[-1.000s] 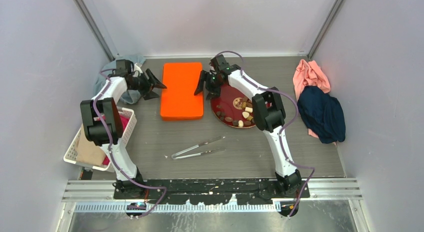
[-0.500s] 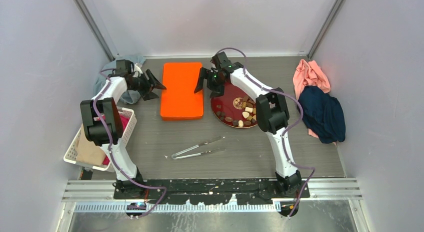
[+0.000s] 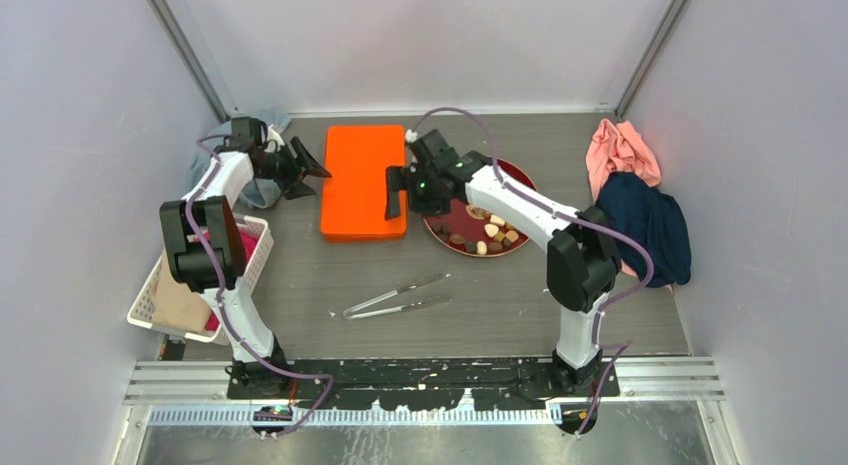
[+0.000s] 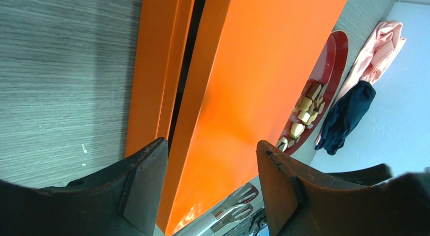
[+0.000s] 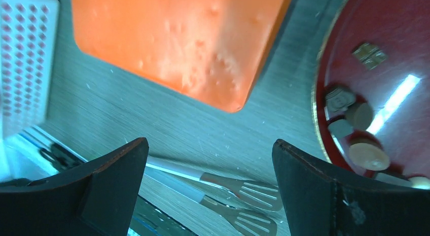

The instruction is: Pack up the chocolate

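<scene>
The chocolate (image 3: 490,235) is a heap of brown, tan and cream pieces on the near side of a dark red plate (image 3: 517,173). The closed orange box (image 3: 363,180) lies left of the plate. My right gripper (image 3: 395,193) hangs open above the table between the box's near right corner and the plate's left rim, holding nothing. My left gripper (image 3: 312,169) is at the box's left edge with its jaws apart. In the left wrist view the box (image 4: 263,68) fills the gap between the fingers (image 4: 144,185), with a dark slit under the lid. The right wrist view shows chocolate (image 5: 367,157) at the plate's (image 5: 400,38) edge.
Metal tongs (image 3: 395,297) lie on the table nearer the arm bases, also in the right wrist view as tongs (image 5: 238,190). A white basket (image 3: 250,260) sits at the left. Pink cloth (image 3: 620,150) and navy cloth (image 3: 645,230) lie at the right, a grey cloth (image 3: 255,190) back left.
My right gripper has swung from the plate's far left side toward the box's near right corner, and its jaws have spread wider. The left arm has stayed still.
</scene>
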Controlling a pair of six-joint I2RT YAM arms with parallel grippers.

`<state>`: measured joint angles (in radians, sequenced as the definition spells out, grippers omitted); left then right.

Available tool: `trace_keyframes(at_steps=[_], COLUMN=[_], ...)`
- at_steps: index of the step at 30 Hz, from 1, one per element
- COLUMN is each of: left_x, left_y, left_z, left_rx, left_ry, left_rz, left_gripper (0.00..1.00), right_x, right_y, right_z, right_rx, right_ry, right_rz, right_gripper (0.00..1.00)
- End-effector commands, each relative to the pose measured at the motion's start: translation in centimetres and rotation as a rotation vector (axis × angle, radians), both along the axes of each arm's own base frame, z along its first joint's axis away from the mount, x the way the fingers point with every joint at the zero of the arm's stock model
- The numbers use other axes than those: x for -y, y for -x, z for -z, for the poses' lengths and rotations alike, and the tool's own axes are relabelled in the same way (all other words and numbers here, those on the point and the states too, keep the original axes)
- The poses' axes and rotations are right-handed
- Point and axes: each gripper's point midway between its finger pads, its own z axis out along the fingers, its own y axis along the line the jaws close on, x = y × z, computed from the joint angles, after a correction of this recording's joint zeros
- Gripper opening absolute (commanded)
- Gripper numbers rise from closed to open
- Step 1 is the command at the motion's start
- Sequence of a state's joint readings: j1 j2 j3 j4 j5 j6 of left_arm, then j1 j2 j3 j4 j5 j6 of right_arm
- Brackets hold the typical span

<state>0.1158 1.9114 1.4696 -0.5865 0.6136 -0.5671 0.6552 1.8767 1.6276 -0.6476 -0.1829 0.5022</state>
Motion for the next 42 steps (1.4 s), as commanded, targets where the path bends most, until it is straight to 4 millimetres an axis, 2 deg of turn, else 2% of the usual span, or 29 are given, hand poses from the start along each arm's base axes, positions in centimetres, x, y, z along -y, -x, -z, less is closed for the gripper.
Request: trace_keyframes(at_steps=[1,4,8,15,20,25,28,32,37,40,42], left_x=[0.0,-0.2,-0.4,-1.0,-1.3,-1.5,-1.2,-1.1,-1.2,-1.6,-2.0], left_y=[-1.2,-1.4,-1.4,-1.5,-1.4,-1.4,-1.6,-1.9,-2.1,-1.8,-1.3], left_z=[-2.7,-2.8,-2.8,-3.0,-2.7,-2.5,-2.1,-1.9,-1.5,-0.6,0.0], left_rx=[0.084,0.093,0.086,0.090,0.085,0.082,0.074,0.072,0.064,0.038,0.019], left_ry=[-0.016,-0.026,-0.025,-0.028,-0.029,-0.023,-0.002,0.013,0.007,-0.022,-0.052], left_rz=[0.010,0.005,0.001,-0.014,-0.014,-0.012,-0.005,-0.006,-0.012,-0.021,-0.030], left_gripper=[0.65,0.65,0.66,0.66,0.66,0.66,0.66,0.66,0.66,0.65,0.65], right_x=[-0.1,-1.2,-1.9,-3.4,-3.9,-4.9,-5.4,-5.1,-4.7,-4.7,-4.7], right_y=[0.8,1.4,0.9,-0.9,-2.5,-4.0,-3.9,-3.2,-3.0,-4.1,-5.1], right_z=[1.2,2.5,4.5,6.3,6.1,4.8,4.4,3.4,-0.6,-2.9,-3.8], right_rx=[0.096,0.115,0.126,0.130,0.178,0.227,0.226,0.228,0.283,0.304,0.301], right_ry=[0.110,0.150,0.213,0.243,0.249,0.227,0.214,0.203,0.155,0.112,0.096], right_rz=[-0.052,-0.122,-0.152,-0.182,-0.153,-0.141,-0.166,-0.178,-0.159,-0.099,-0.051], right_gripper=[0.98,0.97,0.96,0.95,0.90,0.87,0.87,0.89,0.93,0.93,0.93])
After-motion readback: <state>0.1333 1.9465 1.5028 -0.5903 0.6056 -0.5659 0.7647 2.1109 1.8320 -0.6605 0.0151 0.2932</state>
